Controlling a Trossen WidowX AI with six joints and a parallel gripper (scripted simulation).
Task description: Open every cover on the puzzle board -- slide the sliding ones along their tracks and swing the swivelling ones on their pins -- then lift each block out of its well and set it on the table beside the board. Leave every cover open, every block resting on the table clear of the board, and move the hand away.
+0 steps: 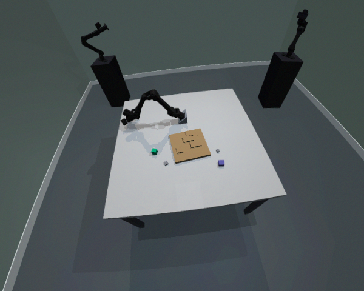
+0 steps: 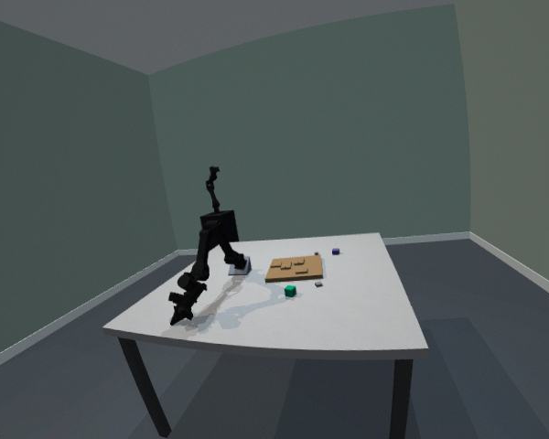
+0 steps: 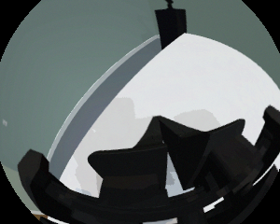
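The tan puzzle board lies near the middle of the white table, with its covers on top. A green block and a small grey block rest on the table to the board's left in the top view. A purple block and another small grey block rest to its right. My gripper is shut and empty, pointing down close over the table's far left corner, far from the board.
The arm's base stands behind the board. Two black pillars with camera arms stand off the table at the back; one pillar shows in the wrist view. The table's edge is close beside the gripper.
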